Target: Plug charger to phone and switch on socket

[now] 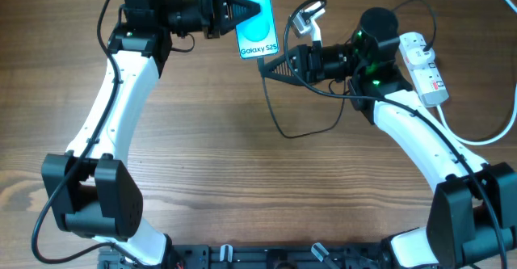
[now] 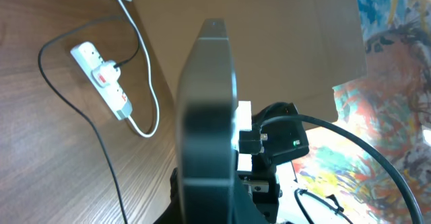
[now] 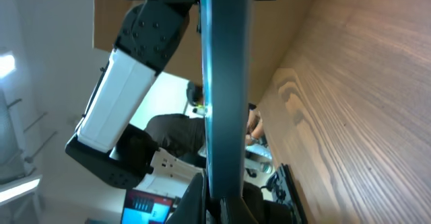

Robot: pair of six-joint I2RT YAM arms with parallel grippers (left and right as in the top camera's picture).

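Wood-grain table [image 1: 242, 188], seen from overhead, with both arms reaching toward its far edge. At far centre the left gripper [image 1: 245, 12] is clamped on the phone [image 1: 255, 18], holding it clear of the table with the "Galaxy S25" edge toward the near side. The right gripper [image 1: 268, 65] sits just beside that edge, its fingers drawn together on the plug end of the charger [image 1: 283, 128]. The tip itself is hidden, so I judge the grip from the black cable leaving the fingertips and looping across the table. The power strip [image 1: 426, 69] lies at far right, well apart from both grippers (whether it is switched on I cannot tell).

Step in hand, as I read it: seating the plug in the phone's port; whether it has entered is not visible. Both wrist views show the phone edge-on and centred, and that is the cue I would steer by. Hold the plug on the thin edge's midline, advance along the phone's long axis, and let the left arm brace. A skewed push could twist the phone in its grip.
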